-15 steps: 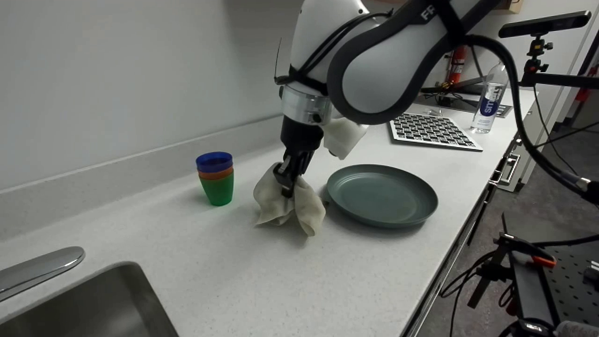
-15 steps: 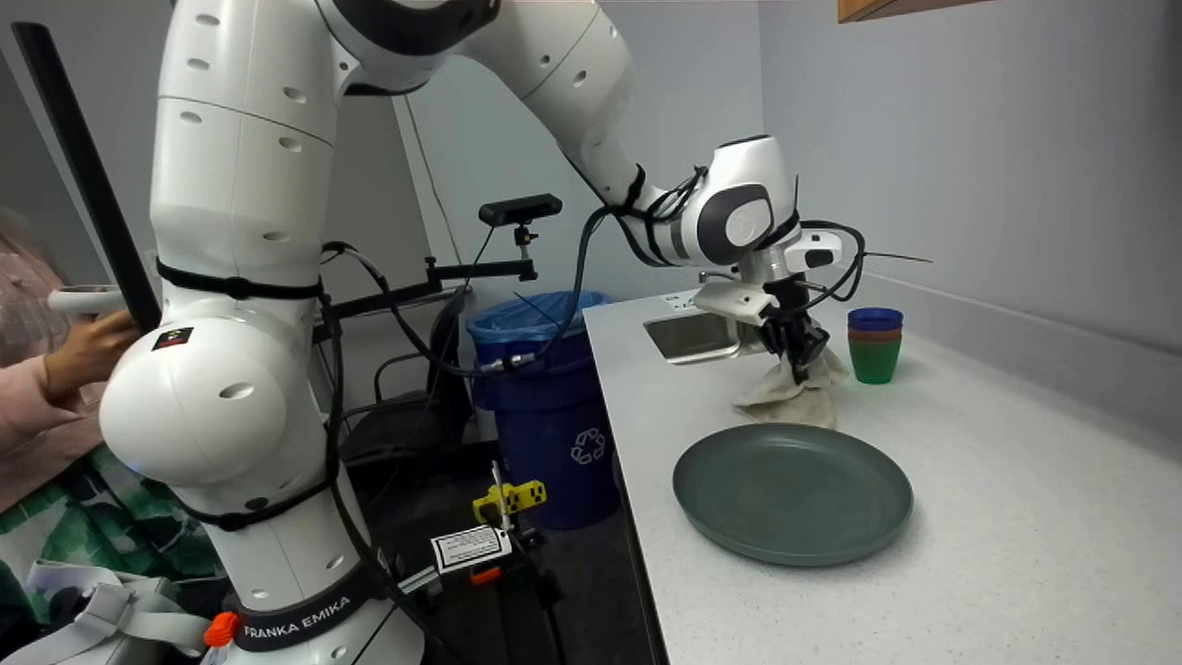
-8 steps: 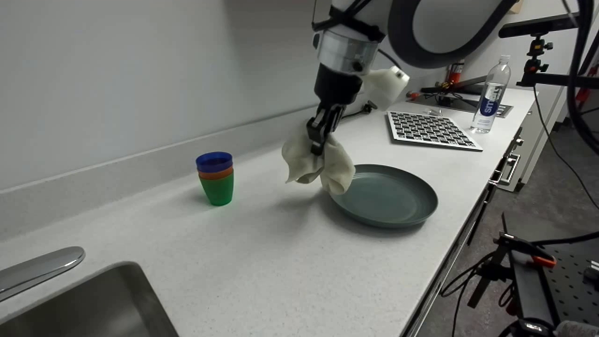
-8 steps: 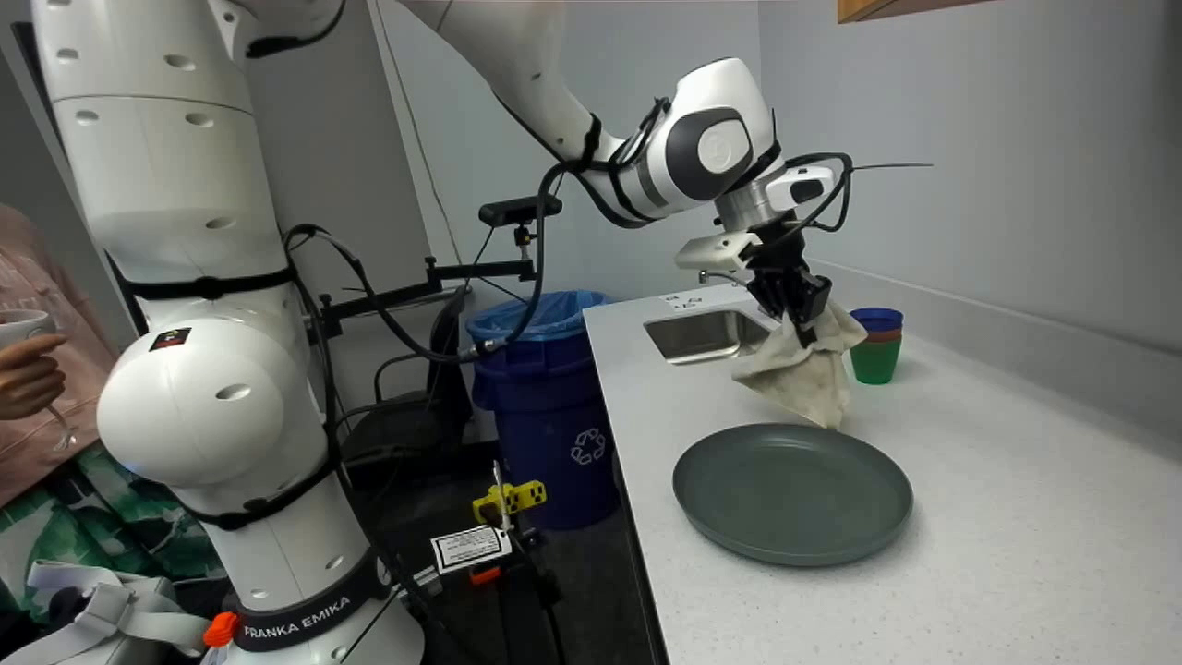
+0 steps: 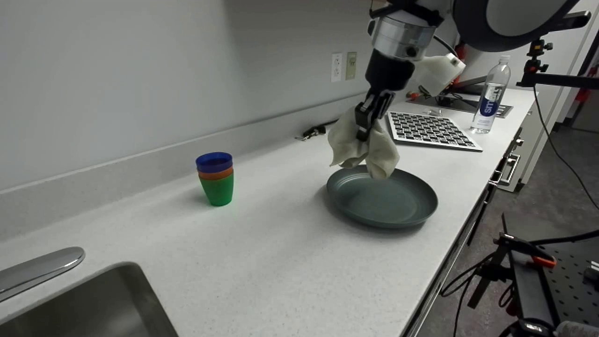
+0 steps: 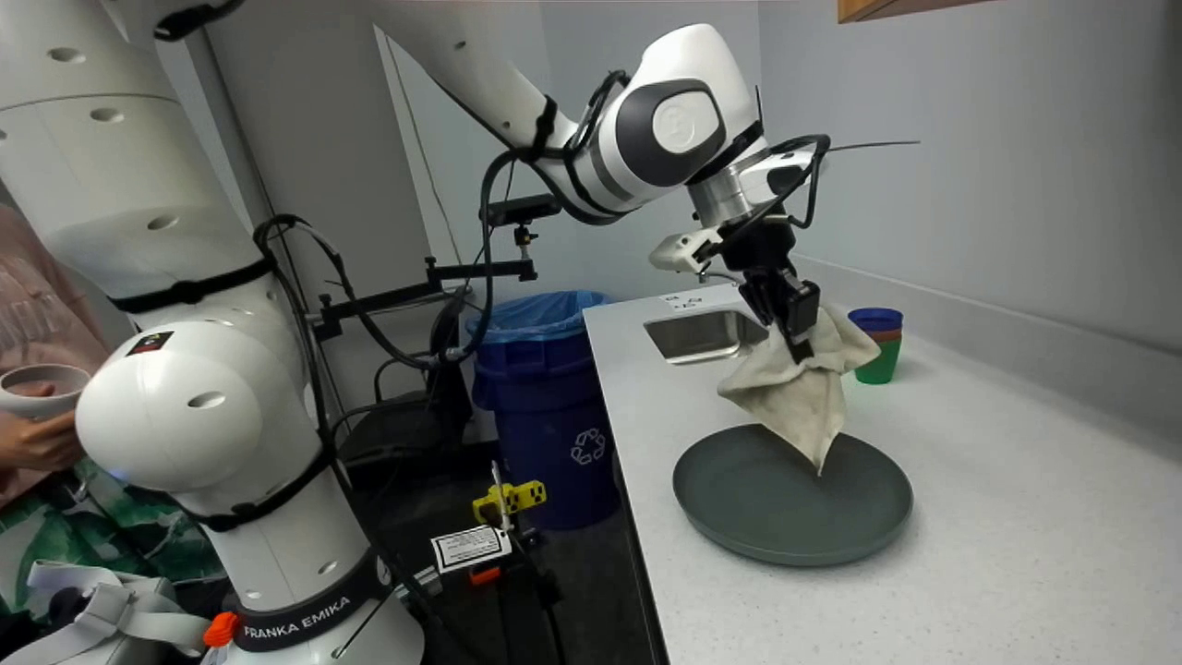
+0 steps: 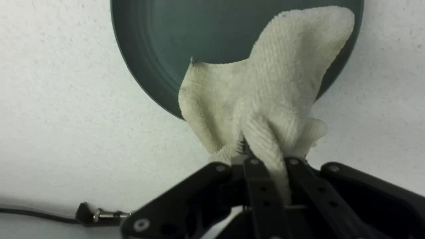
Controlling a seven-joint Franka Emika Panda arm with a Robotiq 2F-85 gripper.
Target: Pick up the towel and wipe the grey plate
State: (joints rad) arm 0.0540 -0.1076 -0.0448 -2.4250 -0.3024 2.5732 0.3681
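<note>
Cream towel just swung partly over the grey plate, clamped in the tool, can't tell if touching. Pickup looks done, so wiping's probably next.

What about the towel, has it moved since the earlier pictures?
Yes. In an exterior view, the towel has gone up and away from the stacked cups, which stayed put, and part of it now hangs over the plate.

A lab, seemingly (with sink); robot arm; patterned board; camera.
</note>
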